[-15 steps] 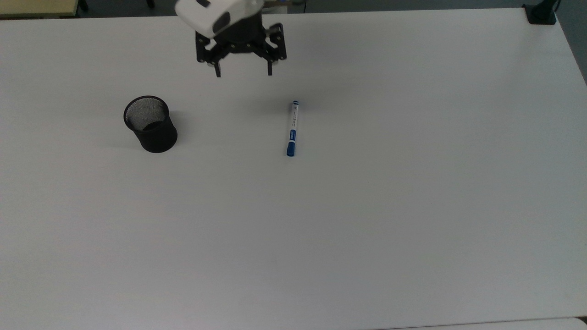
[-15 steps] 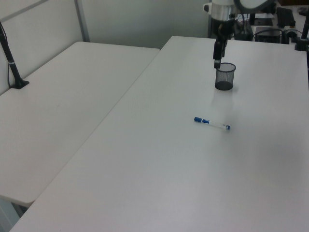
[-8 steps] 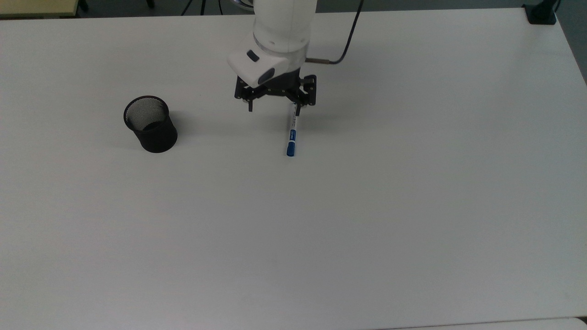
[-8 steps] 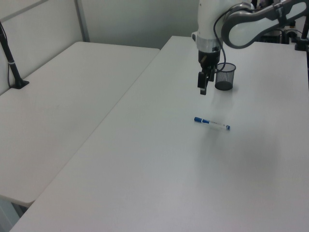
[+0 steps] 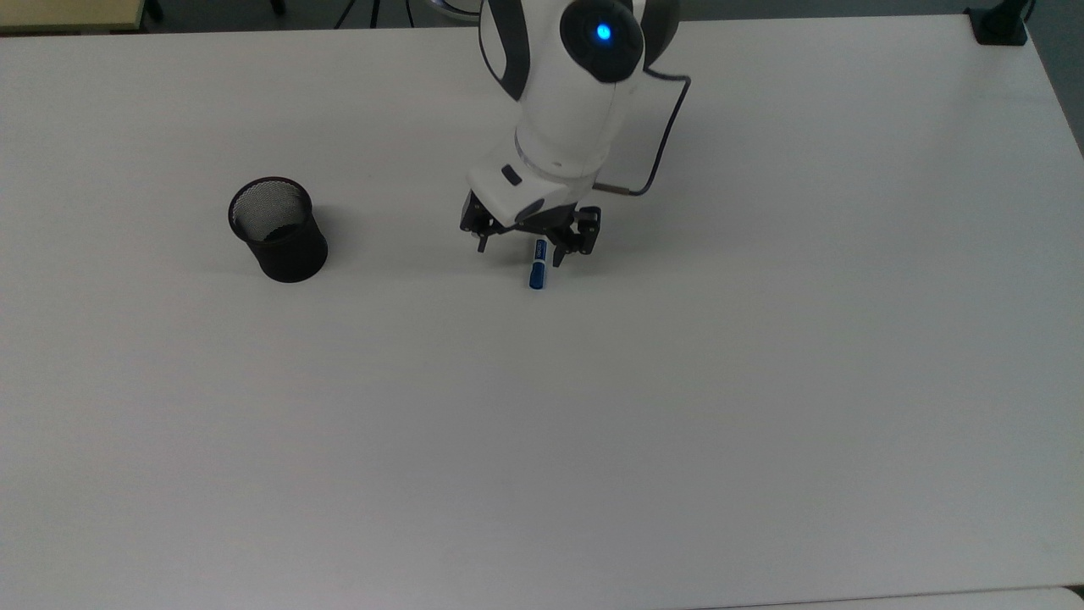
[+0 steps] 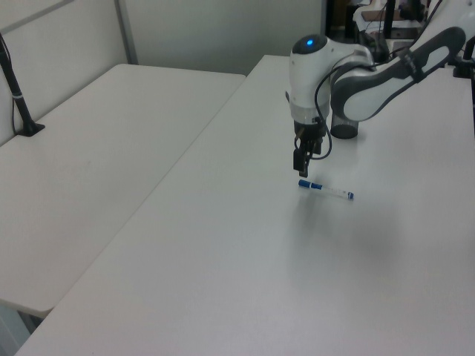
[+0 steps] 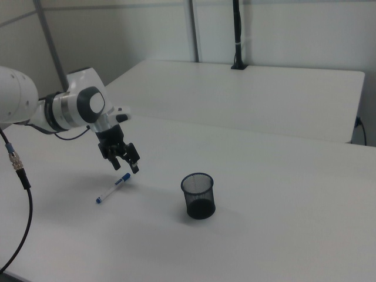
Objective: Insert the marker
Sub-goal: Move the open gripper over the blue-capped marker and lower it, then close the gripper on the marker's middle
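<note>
**Open jaws above the marker's cap end: an off-centre grasp is the main risk**

Top view: The gripper [image 5: 519, 252] hangs over the marker [image 5: 538, 274], which lies flat on the white worktop [image 5: 762, 381]. The jaws stand spread wide and hold nothing; 1 finger shows on either side of the barrel. Only the blue cap end sticks out below the wrist; the rest of the barrel is hidden under the arm. The black mesh cup [image 5: 278, 229] stands upright, well apart toward the top view's left. The marker sits nearer the finger on the top view's right, so a closing stroke could push or roll it sideways before both fingers meet it.

Left view: The gripper [image 6: 301, 163] is above the worktop [image 6: 223, 259], near the blue cap end of the marker [image 6: 326, 190], not over the middle of the barrel. The fingers are clear of the marker. A grasp this near 1 end would, I judge, let the long free part droop or swing, which makes the later drop into the mesh cup [image 6: 344, 130] harder.

Right view: The gripper [image 7: 121, 157] hovers just above the cap end of the marker [image 7: 113, 188], with the mesh cup [image 7: 198, 195] standing well apart toward the right view's right. A tilted marker could strike the cup's rim and tip the light cup. Descending too far would press the fingertips into the worktop [image 7: 282, 235].
</note>
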Robot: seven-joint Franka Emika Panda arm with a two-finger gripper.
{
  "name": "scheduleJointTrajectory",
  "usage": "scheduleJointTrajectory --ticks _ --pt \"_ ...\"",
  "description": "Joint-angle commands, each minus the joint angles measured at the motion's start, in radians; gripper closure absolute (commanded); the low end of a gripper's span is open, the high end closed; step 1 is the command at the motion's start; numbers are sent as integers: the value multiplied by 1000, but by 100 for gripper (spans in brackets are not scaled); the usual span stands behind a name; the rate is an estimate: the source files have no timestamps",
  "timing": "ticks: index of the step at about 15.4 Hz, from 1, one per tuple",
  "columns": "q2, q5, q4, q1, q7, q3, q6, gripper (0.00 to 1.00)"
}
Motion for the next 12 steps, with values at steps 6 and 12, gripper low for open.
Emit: scheduleJointTrajectory --ticks 6,12 --pt "58 -24 -5 18 73 -2 68 40" --pt "58 -16 -2 15 80 -2 69 100"
